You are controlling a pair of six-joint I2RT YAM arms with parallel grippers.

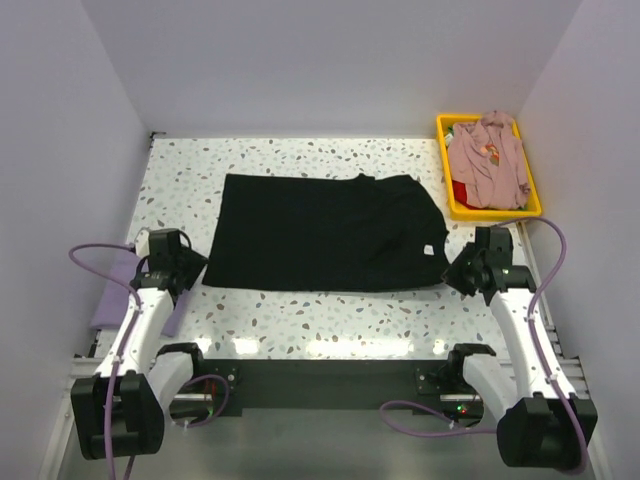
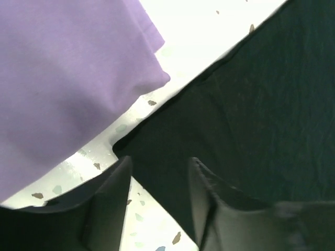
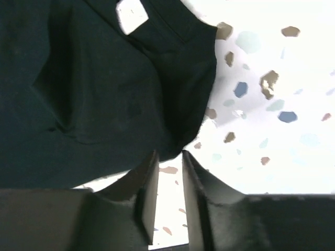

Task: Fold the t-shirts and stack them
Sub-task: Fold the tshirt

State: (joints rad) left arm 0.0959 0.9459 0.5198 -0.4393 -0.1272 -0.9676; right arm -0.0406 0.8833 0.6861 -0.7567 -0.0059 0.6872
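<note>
A robot lab cell: bare white walls (image 1: 330, 60) enclose a speckled table (image 1: 300, 330).

The black t-shirt (image 1: 320, 232) is plain, deep black all over, broken only by a small white label (image 1: 428, 250) near the collar. The lavender t-shirt (image 1: 108, 300) is one flat, soft purple with no print. The bin (image 1: 495, 212) is bright yellow. The dusty-pink t-shirt (image 1: 480, 170) in it carries a tiny multicoloured patch, and a bit of red shows beside it. The table (image 1: 300, 320) is glossy white terrazzo, flecked with grey, brown and bluish chips. The left arm (image 1: 135, 330) and right arm (image 1: 515, 320) are white, the left gripper (image 2: 159, 164) and right gripper (image 3: 169, 157) are black, and the cables (image 1: 100, 246) are purple.
</note>
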